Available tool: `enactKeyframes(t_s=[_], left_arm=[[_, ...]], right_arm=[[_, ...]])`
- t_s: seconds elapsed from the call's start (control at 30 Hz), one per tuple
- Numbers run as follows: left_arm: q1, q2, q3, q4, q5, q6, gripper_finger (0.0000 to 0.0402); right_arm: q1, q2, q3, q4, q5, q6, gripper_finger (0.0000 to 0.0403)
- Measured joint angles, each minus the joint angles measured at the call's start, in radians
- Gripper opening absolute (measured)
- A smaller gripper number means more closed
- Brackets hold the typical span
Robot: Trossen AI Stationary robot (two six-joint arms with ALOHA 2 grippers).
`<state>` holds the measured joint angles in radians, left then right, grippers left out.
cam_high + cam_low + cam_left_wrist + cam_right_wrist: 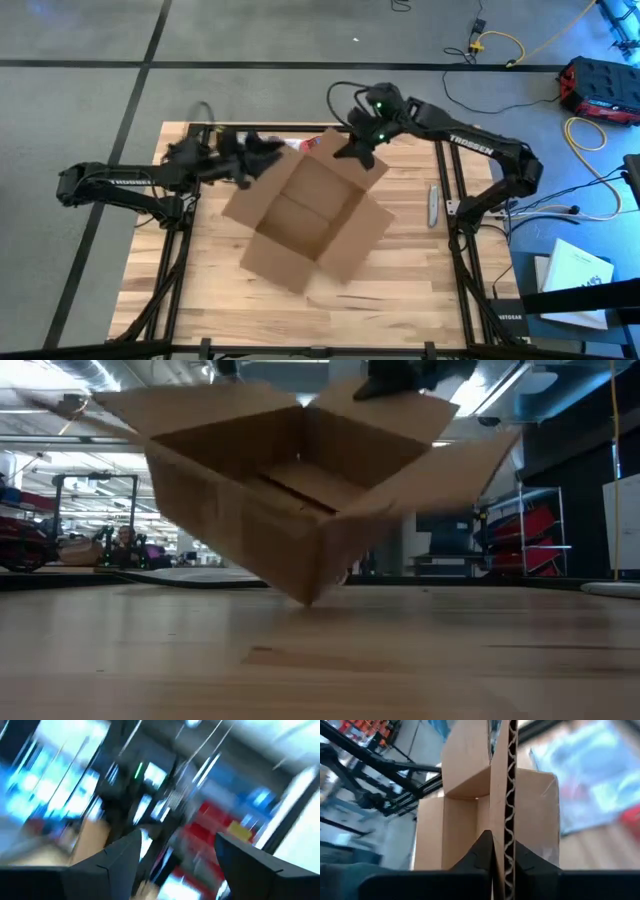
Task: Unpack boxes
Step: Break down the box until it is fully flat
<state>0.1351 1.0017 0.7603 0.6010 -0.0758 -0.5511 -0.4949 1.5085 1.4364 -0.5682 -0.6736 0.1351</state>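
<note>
Overhead view, left to right. Left arm reaches in from the left edge along the upper part of the wood table (400, 290). Left gripper (262, 160) sits at the upper-left corner of the box (305, 215), w/ fingers spread in its wrist view; can't tell if they touch cardboard.

Box is centre frame, open, flaps splayed outward, turned diagonally. In the low view it's tipped up, w/ one bottom corner on or just above the tabletop and the rest raised, the opening facing the camera.

Right arm comes from the right edge, bending toward upper centre. Right gripper (360, 150) is at the box's top flap (509, 795); the wrist view shows its fingers pressed together on the corrugated flap edge, pinching it.

A small red-and-white thing (305, 145) peeks out above the box, near the table's top edge. Right of the box, near the table's right side, lies a slim grey tool (433, 204), well apart from the box.

Beyond the table, right side of frame: grey floor w/ yellow cables (575, 135) and a red-and-black case (600, 85) at upper right.
</note>
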Motion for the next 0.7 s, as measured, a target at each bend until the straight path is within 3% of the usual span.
enactKeyframes(t_s=[0.13,0.27,0.5,0.7], left_arm=[[0.019,-0.001,0.036,0.204,-0.028,0.100,0.0239],[0.024,-0.001,0.113,0.252,-0.028,0.197,0.0239],[0.025,-0.001,0.178,0.238,-0.027,0.325,0.0239],[-0.020,0.008,0.245,0.024,-0.009,0.577,0.0239]], right_arm=[[0.025,-0.001,0.096,-0.123,0.139,-0.305,0.0000],[0.056,-0.001,0.169,-0.164,0.247,-0.451,0.0000],[0.101,-0.001,0.266,-0.159,0.324,-0.571,0.0000],[0.117,-0.001,0.286,-0.171,0.326,-0.726,0.0000]])
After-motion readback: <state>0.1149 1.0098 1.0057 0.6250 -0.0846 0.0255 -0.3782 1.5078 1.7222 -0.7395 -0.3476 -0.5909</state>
